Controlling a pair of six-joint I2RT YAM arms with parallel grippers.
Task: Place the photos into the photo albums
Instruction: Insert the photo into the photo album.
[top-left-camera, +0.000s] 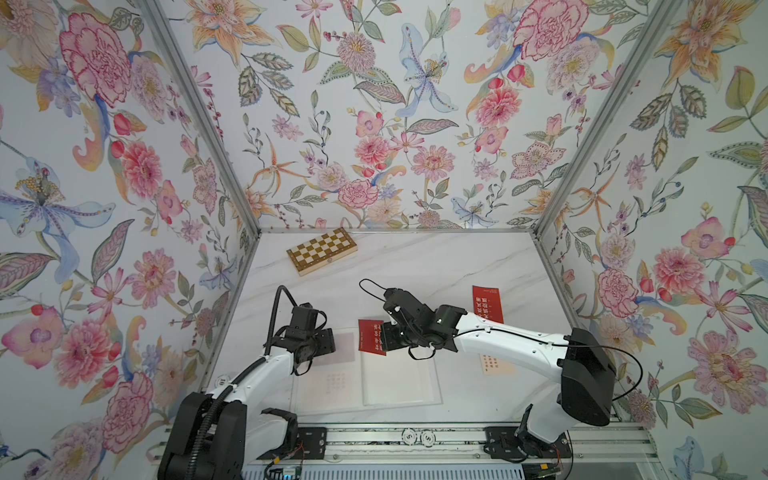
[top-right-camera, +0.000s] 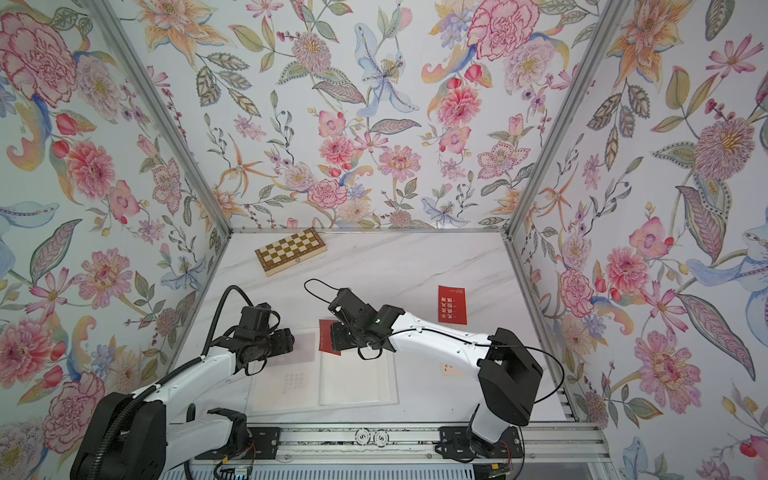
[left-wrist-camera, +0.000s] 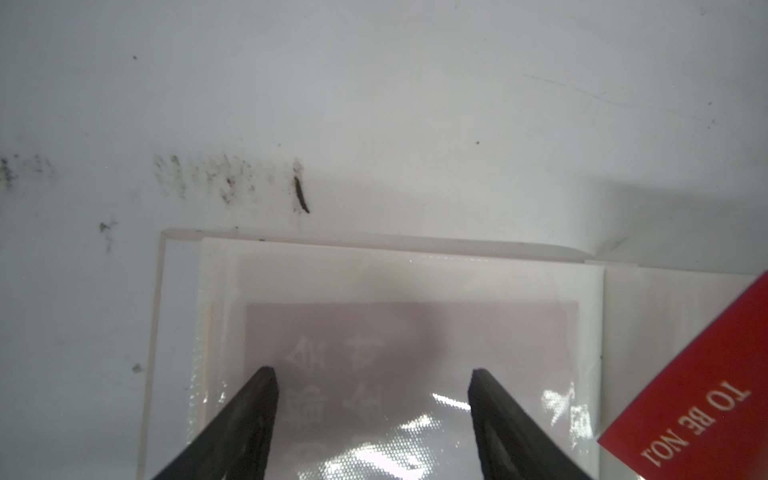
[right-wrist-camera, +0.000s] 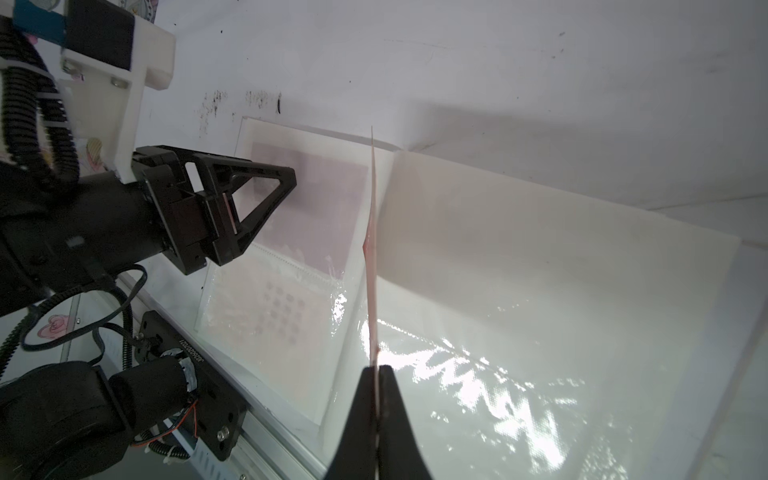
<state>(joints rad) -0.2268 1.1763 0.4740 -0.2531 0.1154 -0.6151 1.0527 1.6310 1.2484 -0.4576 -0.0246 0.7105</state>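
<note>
A red photo (top-left-camera: 371, 336) is held over the 12 o'clock end of the open photo album (top-left-camera: 399, 386), near its spine. The right gripper (right-wrist-camera: 377, 370) has its jaws pressed together on the photo's edge. At the photo's 9 o'clock, the left gripper (left-wrist-camera: 372, 374) is over the left page with jaws apart, above a sleeved photo (left-wrist-camera: 415, 328) that shows pale pink through the plastic. A second red photo (top-left-camera: 487, 303) lies on the marble table (top-left-camera: 415, 266) at the album's 2 o'clock. A cream photo (top-left-camera: 490, 368) lies at 3 o'clock, partly under the right arm. A chessboard box (top-left-camera: 322, 250) sits well apart at 11 o'clock.
</note>
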